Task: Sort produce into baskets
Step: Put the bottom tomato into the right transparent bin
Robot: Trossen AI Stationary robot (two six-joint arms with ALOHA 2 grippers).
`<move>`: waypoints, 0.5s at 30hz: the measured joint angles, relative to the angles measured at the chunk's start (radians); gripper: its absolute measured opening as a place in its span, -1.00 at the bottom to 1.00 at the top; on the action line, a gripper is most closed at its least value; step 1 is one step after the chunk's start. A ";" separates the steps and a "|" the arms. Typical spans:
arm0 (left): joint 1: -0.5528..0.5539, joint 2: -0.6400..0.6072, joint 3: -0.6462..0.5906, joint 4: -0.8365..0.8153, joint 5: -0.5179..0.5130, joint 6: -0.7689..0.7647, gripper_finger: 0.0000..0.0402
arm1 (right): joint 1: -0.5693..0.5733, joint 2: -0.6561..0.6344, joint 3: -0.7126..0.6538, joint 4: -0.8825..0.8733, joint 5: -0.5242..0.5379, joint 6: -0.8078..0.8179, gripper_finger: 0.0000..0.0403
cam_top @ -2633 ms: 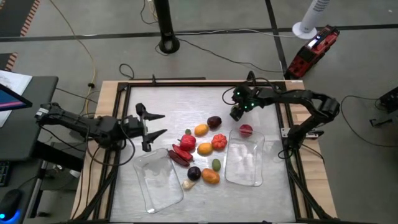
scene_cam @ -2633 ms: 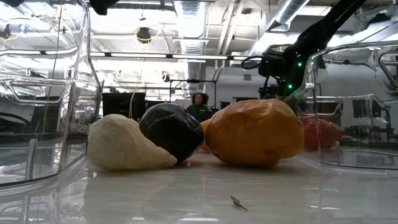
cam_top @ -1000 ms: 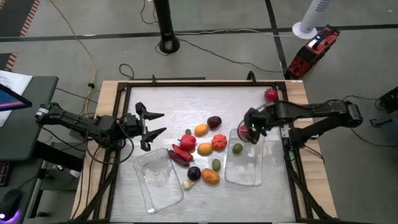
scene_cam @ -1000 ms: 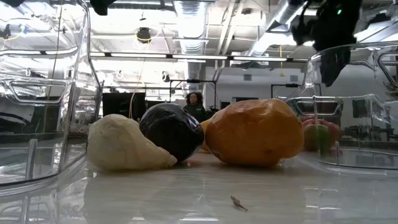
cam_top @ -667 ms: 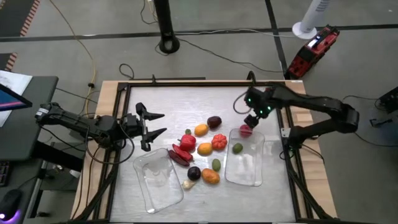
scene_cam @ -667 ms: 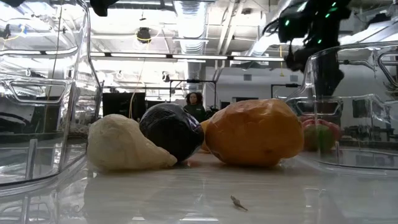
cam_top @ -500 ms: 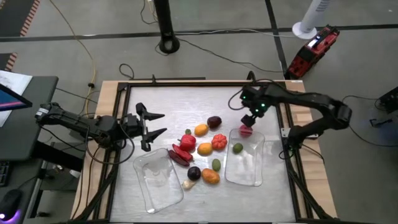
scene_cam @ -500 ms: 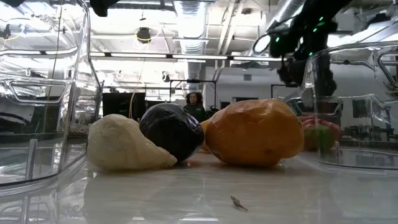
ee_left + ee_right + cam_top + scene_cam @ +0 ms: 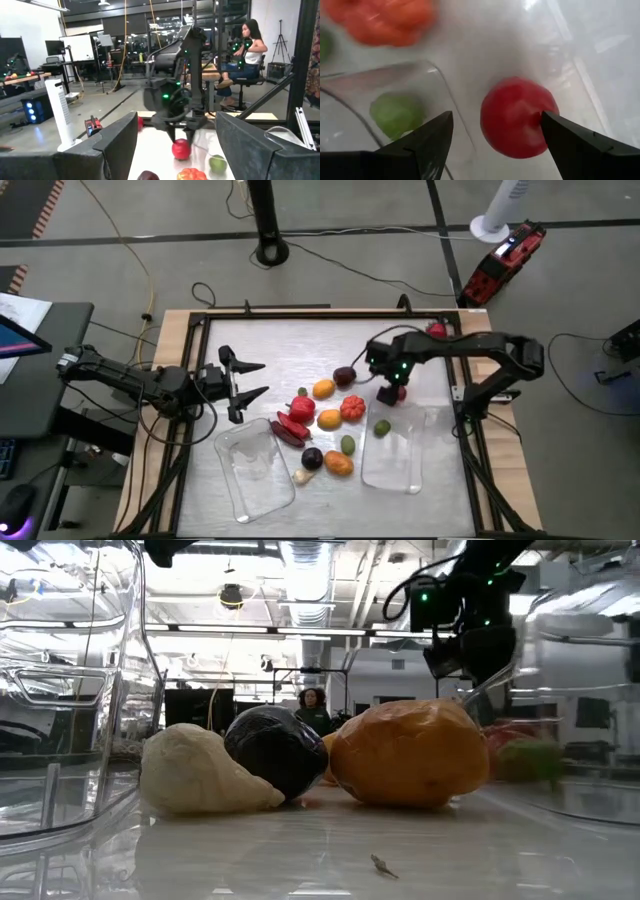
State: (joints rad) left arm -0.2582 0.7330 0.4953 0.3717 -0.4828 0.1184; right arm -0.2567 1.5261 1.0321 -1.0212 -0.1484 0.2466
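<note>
Red fruit [image 9: 517, 117] between open right tool [image 9: 495, 137] fingers, ungripped.

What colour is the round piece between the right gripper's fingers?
Red; the right wrist view shows it best.

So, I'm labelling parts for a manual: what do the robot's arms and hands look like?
Both arms are dark, slim and jointed, with black cables alongside. The left hand ends in two thin dark pointed fingers. The right hand has green lights glowing on its wrist.
</note>
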 joint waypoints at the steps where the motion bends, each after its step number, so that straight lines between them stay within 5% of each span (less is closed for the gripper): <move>1: 0.000 0.000 0.000 0.000 0.000 0.000 0.25 | 0.020 0.000 0.000 0.003 0.000 0.012 0.62; 9: 0.000 0.000 0.000 0.000 0.000 -0.010 0.25 | 0.100 -0.022 0.000 -0.028 0.173 0.019 0.62; 15: 0.000 0.000 0.000 -0.004 0.000 -0.010 0.25 | 0.097 -0.018 -0.017 -0.048 0.182 -0.036 0.74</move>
State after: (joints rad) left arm -0.2584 0.7330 0.4953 0.3681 -0.4824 0.1085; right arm -0.1601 1.5078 1.0152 -1.0687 0.0334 0.2108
